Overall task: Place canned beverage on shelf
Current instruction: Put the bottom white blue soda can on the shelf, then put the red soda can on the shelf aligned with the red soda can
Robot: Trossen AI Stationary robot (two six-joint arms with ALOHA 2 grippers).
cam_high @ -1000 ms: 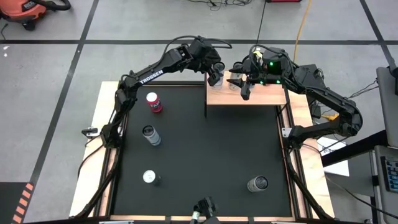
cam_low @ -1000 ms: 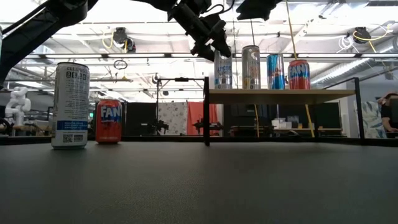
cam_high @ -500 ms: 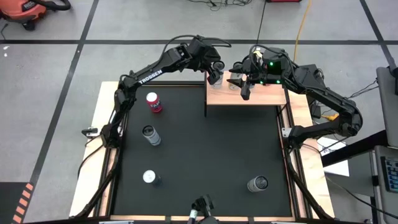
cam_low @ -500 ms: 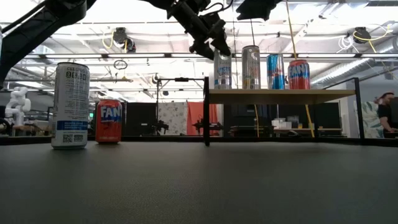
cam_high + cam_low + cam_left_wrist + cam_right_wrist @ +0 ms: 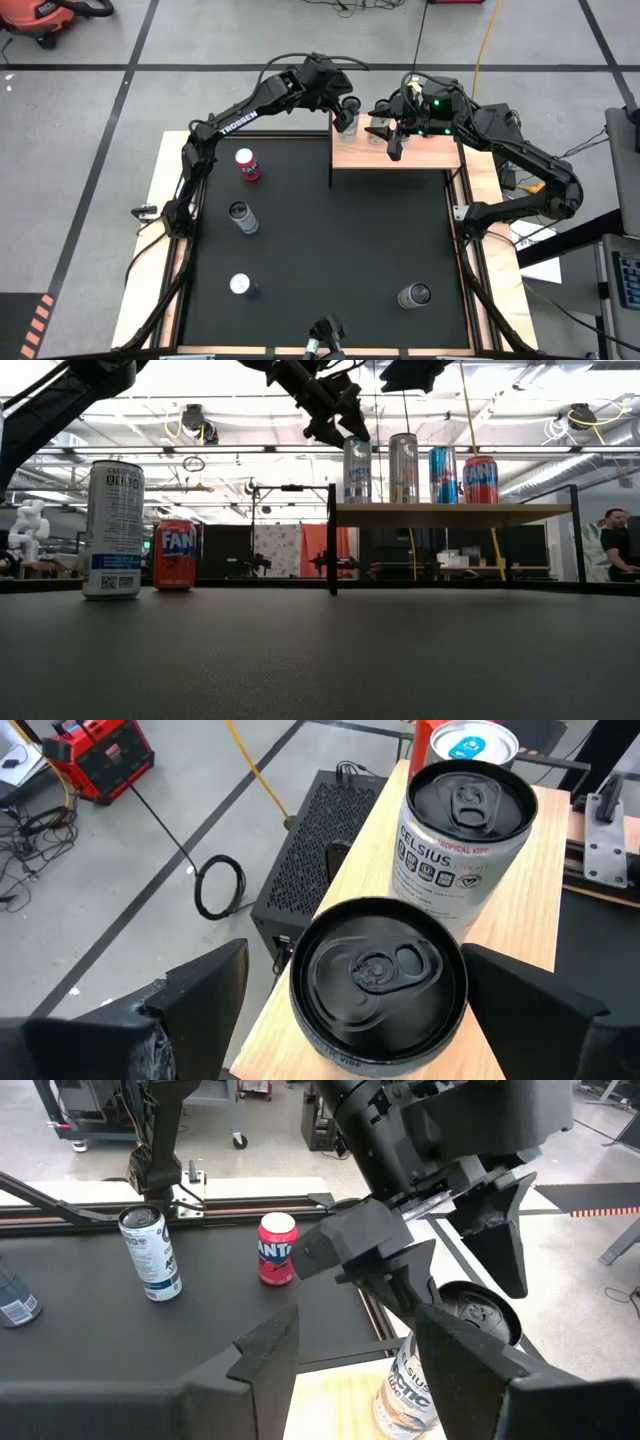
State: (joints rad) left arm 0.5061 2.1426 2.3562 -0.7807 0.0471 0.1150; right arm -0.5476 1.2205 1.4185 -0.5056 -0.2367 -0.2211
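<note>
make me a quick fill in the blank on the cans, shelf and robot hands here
1. The wooden shelf holds ____ cans standing upright.
2. The left hand hangs above the can at the shelf's left end with its fingers ____.
3. The Fanta can on the black mat is ____ in colour.
4. Away from the shelf, ____ cans stand on the mat in the overhead view.

Missing words: four; open; red; four

we see a light wooden shelf [image 5: 455, 512] carrying four upright cans in a row, standing on a black tabletop mat [image 5: 320, 250] where four more cans stand apart.
</note>
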